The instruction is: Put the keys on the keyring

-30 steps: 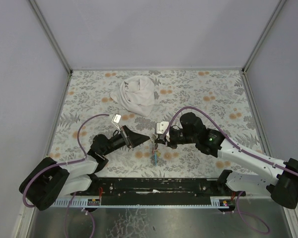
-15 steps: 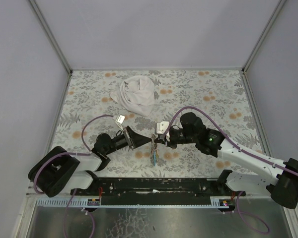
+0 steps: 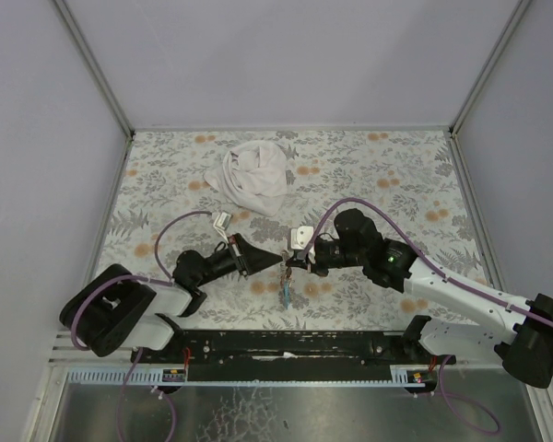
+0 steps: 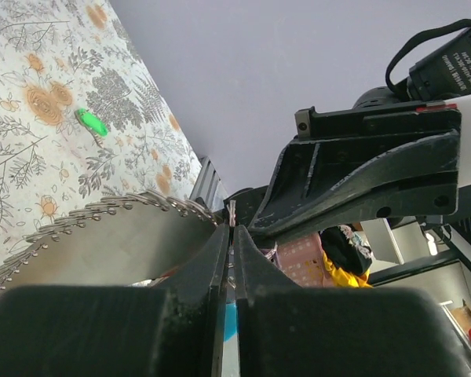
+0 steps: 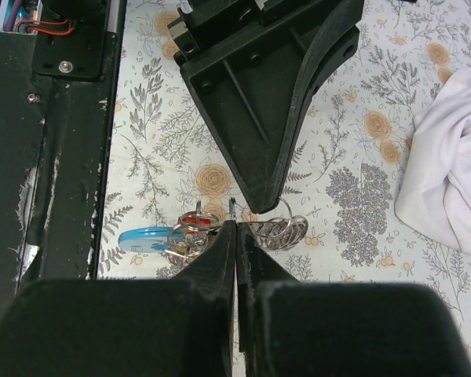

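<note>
Jaws on the left gripper (image 3: pixel 277 261) and the right gripper (image 3: pixel 291 263) are both pressed together; what either pinches, I cannot tell. Their tips meet just over the keyring (image 5: pixel 279 228). Steady the ring and pry its coil gently. Its long axis runs near-far, with the light-blue piece (image 5: pixel 145 239) pointing toward the arm bases.

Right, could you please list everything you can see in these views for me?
cloth: one, white, crumpled at the far side.
tablecloth: one, grey-and-orange floral, spread under everything.
green key: one, green, alone on the tablecloth.
keyring: one, metal, between the hand tips.
tag: one, light blue, beside the keyring.
red key: one, red head, among small rings by the tag.
left hand: black, shut, tip at the keyring.
right hand: black, shut on the keyring.
</note>
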Robot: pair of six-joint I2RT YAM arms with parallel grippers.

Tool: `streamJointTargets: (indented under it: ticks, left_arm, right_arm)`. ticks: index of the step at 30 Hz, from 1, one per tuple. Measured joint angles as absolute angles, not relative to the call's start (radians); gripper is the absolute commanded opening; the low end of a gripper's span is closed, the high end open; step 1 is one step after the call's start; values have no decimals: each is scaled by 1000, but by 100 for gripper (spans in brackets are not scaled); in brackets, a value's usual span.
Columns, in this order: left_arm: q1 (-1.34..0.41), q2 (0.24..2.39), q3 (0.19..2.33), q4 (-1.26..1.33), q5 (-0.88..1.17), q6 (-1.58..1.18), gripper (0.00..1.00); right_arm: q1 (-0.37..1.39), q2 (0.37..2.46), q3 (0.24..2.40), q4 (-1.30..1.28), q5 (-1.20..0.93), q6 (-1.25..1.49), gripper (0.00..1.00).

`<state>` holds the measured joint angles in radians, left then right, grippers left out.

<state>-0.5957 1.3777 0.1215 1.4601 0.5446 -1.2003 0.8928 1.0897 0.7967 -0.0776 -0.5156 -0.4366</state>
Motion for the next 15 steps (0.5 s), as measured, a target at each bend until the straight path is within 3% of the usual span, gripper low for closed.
streamJointTargets:
  ticks: [5, 10, 15]
  left_arm:
    - [-596, 1290, 130, 1370, 551, -1145, 0]
    - [-600, 1092, 214, 1052, 548, -971, 0]
    - [-602, 969, 350, 731, 516, -745, 0]
  right_arm:
    - [893, 1074, 795, -89, -520, -448, 0]
    - [892, 1047, 796, -133, -548, -477, 29]
    - [892, 1049, 804, -215, -570, -498, 34]
